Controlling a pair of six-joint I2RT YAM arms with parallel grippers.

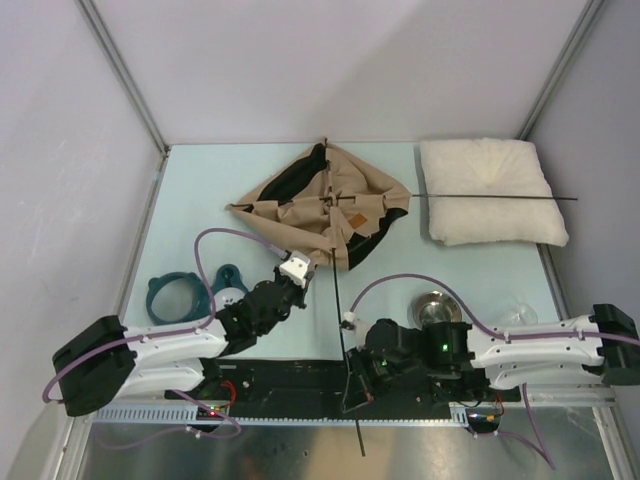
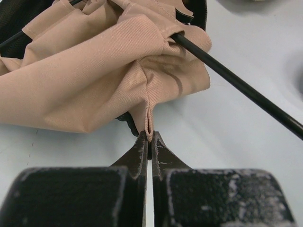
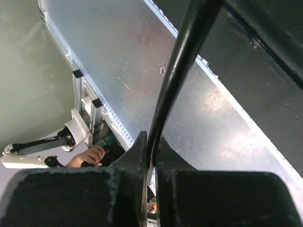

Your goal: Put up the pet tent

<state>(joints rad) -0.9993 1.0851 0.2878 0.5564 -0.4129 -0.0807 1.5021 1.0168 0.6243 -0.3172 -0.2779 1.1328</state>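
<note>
The pet tent (image 1: pixel 320 205) is lying crumpled on the pale counter (image 1: pixel 200 200), around the middle and toward the far side - a slack heap of tan fabric with black lining showing at its far-left and right edges. Its small brown label patch (image 1: pixel 352 221) is facing up, right of the heap's centre.

The left end effector (image 1: pixel 308 264) is reaching in from the near left, and in the wrist view the left end effector (image 2: pixel 148 138) is pressing together on a narrow fold of tan cloth at the tent's near edge. The fabric is bunching into a tight pleat right between the tips.

One thin black pole (image 1: pixel 338 300) is running from the middle of the tent straight toward the near edge, sliding out of the cloth just beside that pinched corner (image 2: pixel 236 85) and passing out over the black rail at the arms' bases. The right end effector (image 1: pixel 354 382) is sitting low at that near end, and from its own camera the right end effector (image 3: pixel 150 144) is clamping on the pole (image 3: pixel 180 71), with the rod rising up and away between the two tips.

A second pole (image 1: pixel 500 198) is stretching from the tent out to the right - it is crossing over the cream pillow (image 1: pixel 490 215) in the far-right corner, and its tip is sticking out past the pillow's right side.

A metal bowl (image 1: pixel 433 307) is resting near the right arm, and a teal ring (image 1: pixel 180 297) is lying at the left, beside the left arm.
</note>
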